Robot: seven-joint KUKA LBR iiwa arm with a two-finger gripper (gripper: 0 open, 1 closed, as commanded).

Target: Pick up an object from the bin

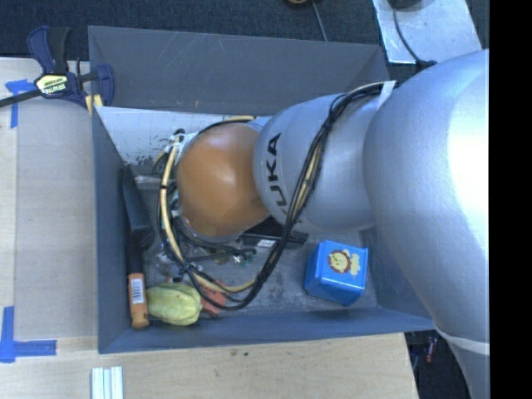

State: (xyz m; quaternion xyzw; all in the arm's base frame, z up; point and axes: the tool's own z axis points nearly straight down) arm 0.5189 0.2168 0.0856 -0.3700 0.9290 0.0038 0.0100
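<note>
Black stick (133,210) lies lengthwise along left wall (106,223)

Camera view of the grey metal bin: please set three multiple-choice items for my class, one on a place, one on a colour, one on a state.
1. Where is the blue cube with a yellow picture?
A: the upper left corner. B: the lower right of the grey metal bin. C: outside the bin.

2. What colour is the rounded cover on the silver arm?
A: orange-brown. B: green. C: white.

3. How is the yellow-green lumpy thing?
A: lifted above the rim. B: on top of the cube. C: lying on the bin's floor.

Answers:
1 B, it sits beside the arm, near the lower wall.
2 A, its dome shows orange-brown.
3 C, it rests in the lower left corner.
</note>
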